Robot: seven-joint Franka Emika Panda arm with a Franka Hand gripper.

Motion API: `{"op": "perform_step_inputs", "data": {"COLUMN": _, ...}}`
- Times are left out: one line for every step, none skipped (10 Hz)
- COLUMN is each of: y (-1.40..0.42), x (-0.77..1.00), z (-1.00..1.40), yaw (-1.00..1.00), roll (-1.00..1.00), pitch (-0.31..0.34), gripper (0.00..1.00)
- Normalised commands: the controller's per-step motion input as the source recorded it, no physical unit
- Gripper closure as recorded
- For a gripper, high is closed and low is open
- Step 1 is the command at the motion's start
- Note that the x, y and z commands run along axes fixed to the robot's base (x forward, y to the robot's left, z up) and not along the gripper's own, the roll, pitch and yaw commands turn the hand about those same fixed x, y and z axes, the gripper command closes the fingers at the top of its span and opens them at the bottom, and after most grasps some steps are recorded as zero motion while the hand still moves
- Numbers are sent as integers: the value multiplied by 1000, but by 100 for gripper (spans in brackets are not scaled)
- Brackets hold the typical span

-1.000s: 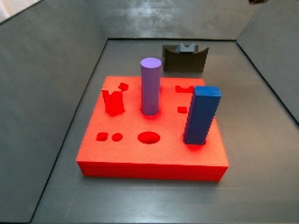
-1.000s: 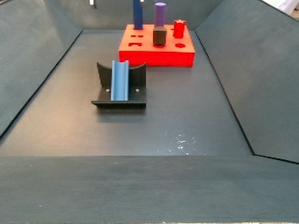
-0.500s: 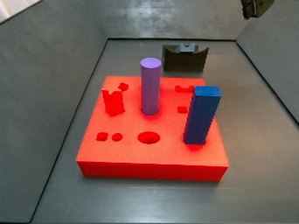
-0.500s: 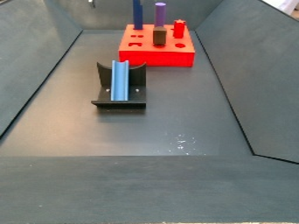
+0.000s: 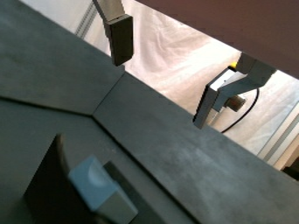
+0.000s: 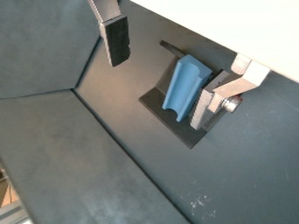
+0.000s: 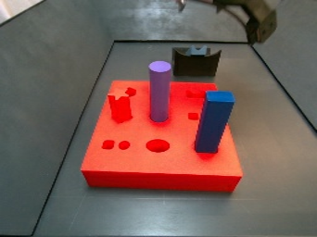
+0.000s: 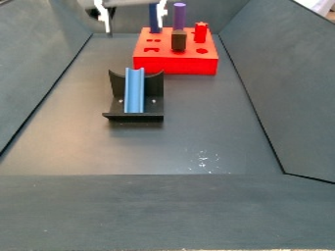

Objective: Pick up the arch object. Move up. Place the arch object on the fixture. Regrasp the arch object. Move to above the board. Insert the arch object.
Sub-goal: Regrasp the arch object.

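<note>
In a wrist view I see my gripper [image 6: 176, 66] with its fingers spread wide and nothing between them: one dark-padded finger [image 6: 115, 38] on one side, the silver plate of its partner on the other. The arch object [image 6: 184, 84] lies in the gap past them, resting in the fixture [image 6: 167, 107] on the grey floor. Its long axis runs roughly along the fixture's channel and sits between the two fingers, so I judge I am hovering above it and lined up for the regrasp.

In a wrist view from the steeper angle, the arch object [image 5: 98, 189] shows only as a blue-grey end at the frame's edge, with the dark fixture [image 5: 52, 188] beside it. The padded finger [image 5: 118, 39] hangs well clear of both.

In a side view the gripper [image 7: 254, 18] is high at the back of the enclosure, well above the fixture [image 7: 196, 61]. The board [image 7: 161, 148] sits nearer the camera with its purple cylinder [image 7: 160, 90] and tall blue block [image 7: 214, 120] upright. I can make out only the end of the arch object here.

In a side view from the opposite end, the arch object [image 8: 133, 90] lies lengthwise in the fixture [image 8: 133, 98], well apart from the board [image 8: 177, 51] behind it. The gripper [image 8: 102, 11] barely shows at the upper edge. The piece is below my fingers, so the coming move, as I judge it, is a straight descent.
</note>
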Motion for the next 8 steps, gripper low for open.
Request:
{"op": "perform_step_inputs", "data": {"y": 58, "x": 71, "z": -1000, "yaw": 49, "roll": 57, "pitch": -85, "gripper": 0}}
{"op": "perform_step_inputs", "data": {"y": 57, "x": 77, "z": -1000, "yaw": 34, "roll": 55, "pitch": -86, "gripper": 0}}
{"op": "perform_step_inputs", "data": {"y": 48, "x": 88, "z": -1000, "yaw": 12, "roll": 59, "pitch": -80, "gripper": 0}}
{"op": "perform_step_inputs", "data": {"y": 43, "x": 97, "z": -1000, "yaw": -7, "roll": 65, "pitch": -69, "gripper": 0}}
{"op": "perform_step_inputs", "data": {"y": 36, "x": 106, "z": -1000, "yaw": -20, "roll": 67, "pitch": -53, "gripper": 0}}
{"op": "perform_step_inputs", "data": {"y": 29, "x": 107, "z": -933, "yaw": -22, "roll": 66, "pitch": -46, "gripper": 0}}
{"op": "perform_step_inputs", "data": {"y": 18, "x": 93, "z": -728, "yaw": -23, "roll": 64, "pitch": -22, "gripper": 0}}
{"op": "perform_step_inputs", "data": {"y": 15, "x": 84, "z": -584, "yaw": -20, "roll": 59, "pitch": -19, "gripper": 0}}
